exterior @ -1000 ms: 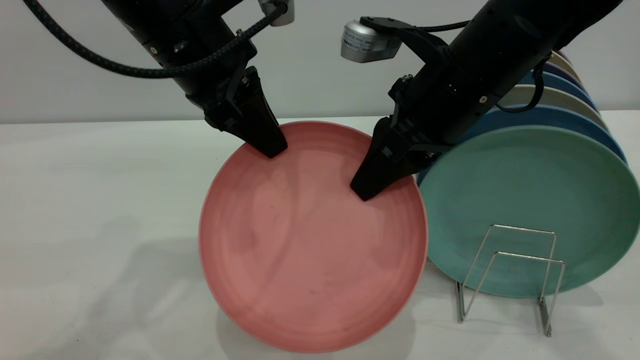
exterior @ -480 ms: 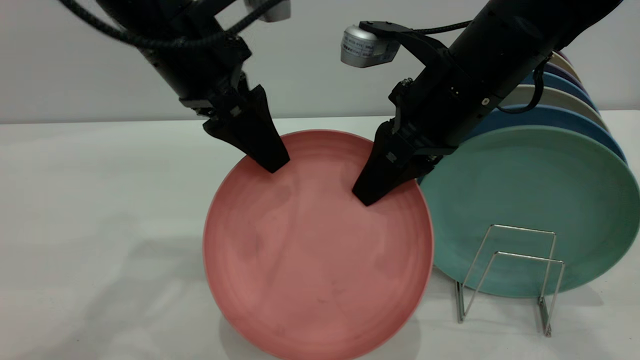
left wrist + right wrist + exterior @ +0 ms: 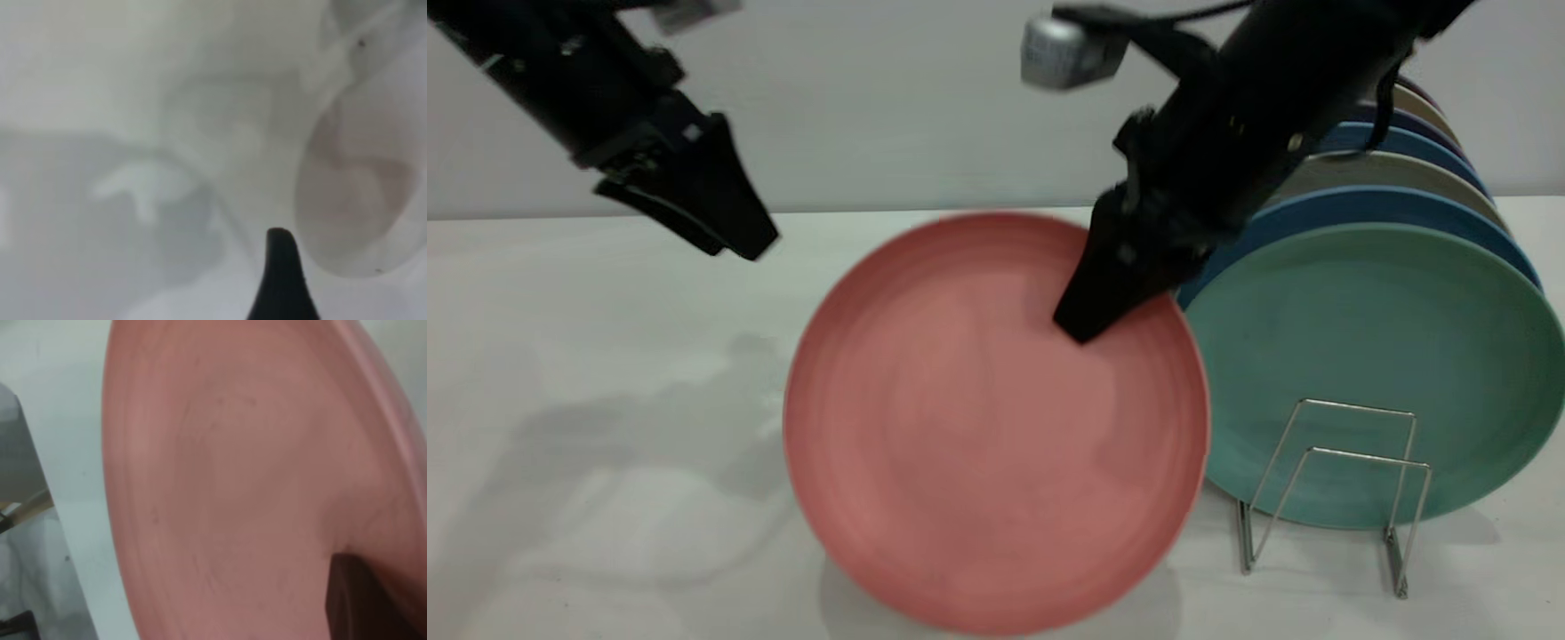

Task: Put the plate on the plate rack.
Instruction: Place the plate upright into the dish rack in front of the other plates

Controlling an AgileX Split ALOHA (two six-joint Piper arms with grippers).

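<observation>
The salmon-pink plate (image 3: 978, 427) is held tilted in the air over the table's middle and fills the right wrist view (image 3: 253, 473). My right gripper (image 3: 1082, 327) is shut on its upper right rim, with one finger (image 3: 363, 600) lying on the plate's face. My left gripper (image 3: 738, 240) is open and empty, up in the air left of the plate and clear of it. One of its fingers (image 3: 283, 280) shows over the table. The silver wire plate rack (image 3: 1334, 480) stands to the right, its two front loops empty.
A teal-green plate (image 3: 1369, 373) stands upright in the rack behind the empty loops. Blue (image 3: 1369, 204) and beige (image 3: 1396, 169) plates stand behind it. The pink plate's right edge overlaps the teal plate's left edge. A white wall runs behind the table.
My left gripper has let go of the plate's upper left rim and swung away to the left. The plate, held by my right gripper alone, has shifted slightly right.
</observation>
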